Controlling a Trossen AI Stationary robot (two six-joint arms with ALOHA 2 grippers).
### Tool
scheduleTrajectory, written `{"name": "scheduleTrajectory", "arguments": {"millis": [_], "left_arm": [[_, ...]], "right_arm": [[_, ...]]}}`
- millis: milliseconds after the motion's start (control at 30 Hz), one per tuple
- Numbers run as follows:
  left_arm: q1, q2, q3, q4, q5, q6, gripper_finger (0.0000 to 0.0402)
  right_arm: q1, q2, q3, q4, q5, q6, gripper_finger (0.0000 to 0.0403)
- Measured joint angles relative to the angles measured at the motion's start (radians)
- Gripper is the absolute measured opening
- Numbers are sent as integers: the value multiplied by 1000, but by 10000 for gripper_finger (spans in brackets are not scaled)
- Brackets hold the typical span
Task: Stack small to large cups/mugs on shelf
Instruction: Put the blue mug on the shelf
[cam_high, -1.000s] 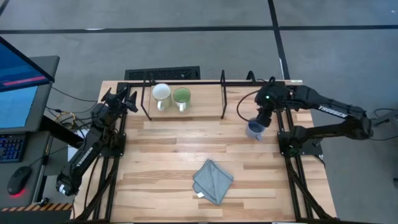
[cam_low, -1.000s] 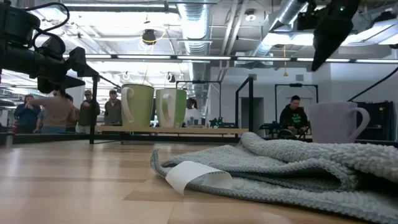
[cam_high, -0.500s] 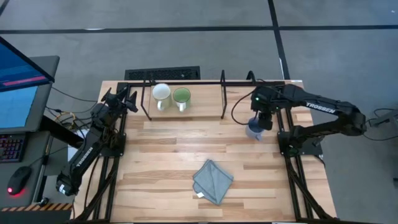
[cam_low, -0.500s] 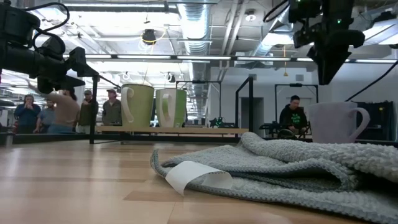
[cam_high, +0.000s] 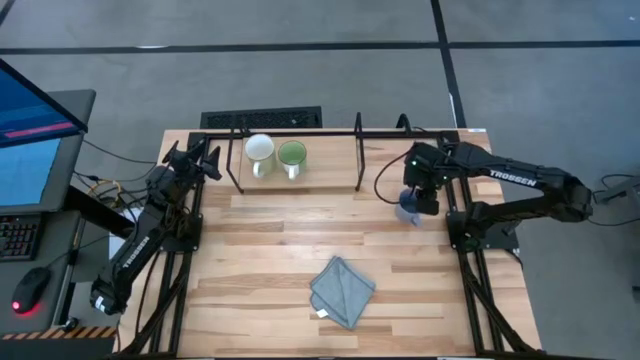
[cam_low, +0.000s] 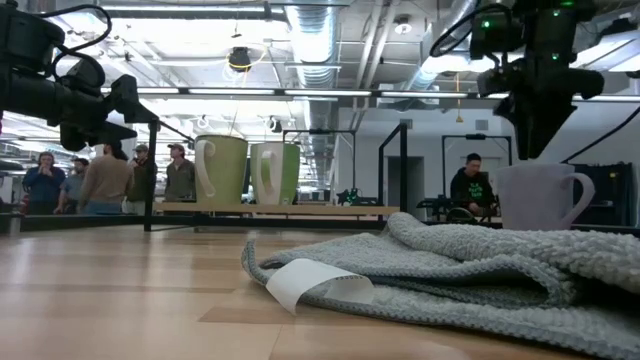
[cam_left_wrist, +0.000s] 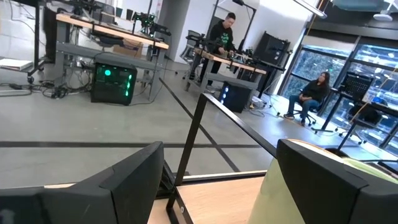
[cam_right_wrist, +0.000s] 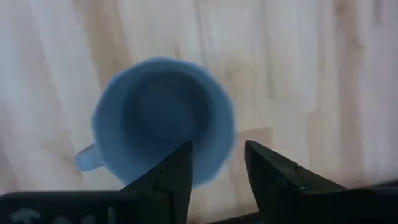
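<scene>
Since the earlier frame, right gripper (cam_high: 417, 202) has descended over blue-grey mug (cam_high: 408, 208), right of frame centre on the table (cam_high: 270, 250). From above, the arm hides most of that mug. Its fingers (cam_right_wrist: 171, 177) stand part-open just above the rim; contact cannot be confirmed, nothing lifted. White mug (cam_high: 259, 150) and green-lined mug (cam_high: 292, 155) sit on the shelf (cam_high: 330, 165), upper centre. Left gripper (cam_high: 207, 160) waits open at upper left.
</scene>
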Motion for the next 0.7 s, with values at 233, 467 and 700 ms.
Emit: {"name": "scheduleTrajectory", "arguments": {"millis": [233,467,700], "left_arm": [[0,0,0,0,0,1,304],[0,0,0,0,0,1,304],[0,0,0,0,0,1,304]], "right_arm": [[0,7,-54,74,-57,-7,166],[-1,7,-62,108,-56,-25,166],[-1,7,-62,132,-56,-33,166]]}}
